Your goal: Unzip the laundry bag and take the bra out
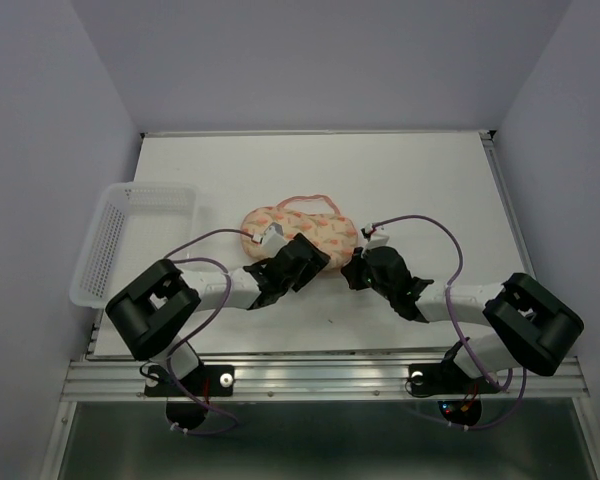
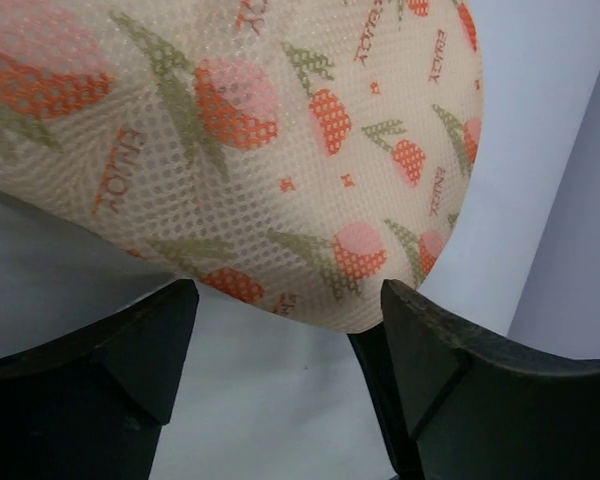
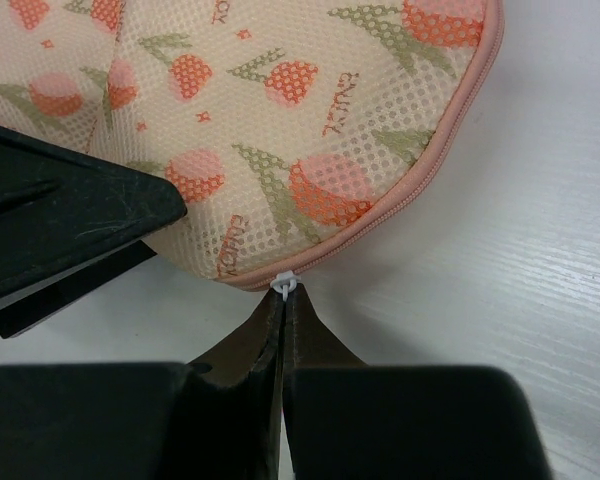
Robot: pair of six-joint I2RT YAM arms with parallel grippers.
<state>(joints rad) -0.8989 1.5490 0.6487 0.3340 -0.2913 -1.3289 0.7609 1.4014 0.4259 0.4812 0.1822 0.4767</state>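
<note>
The laundry bag [image 1: 298, 226] is a peach-pink mesh case with orange print, lying zipped at the table's middle. It fills the top of the left wrist view [image 2: 260, 130] and of the right wrist view [image 3: 280, 120]. My left gripper [image 1: 290, 268] is open at the bag's near edge, right of its middle, its fingers [image 2: 430, 360] astride the rim without touching. My right gripper [image 3: 283, 300] is shut on the white zipper pull [image 3: 284, 285] at the pink zipper rim [image 3: 400, 205], at the bag's near right side [image 1: 356, 270]. The bra is hidden.
A clear mesh basket [image 1: 130, 240] stands at the table's left edge. The bag's pink loop [image 1: 305, 200] lies on its far side. The table's near edge [image 1: 280, 355] runs just in front of the arm bases.
</note>
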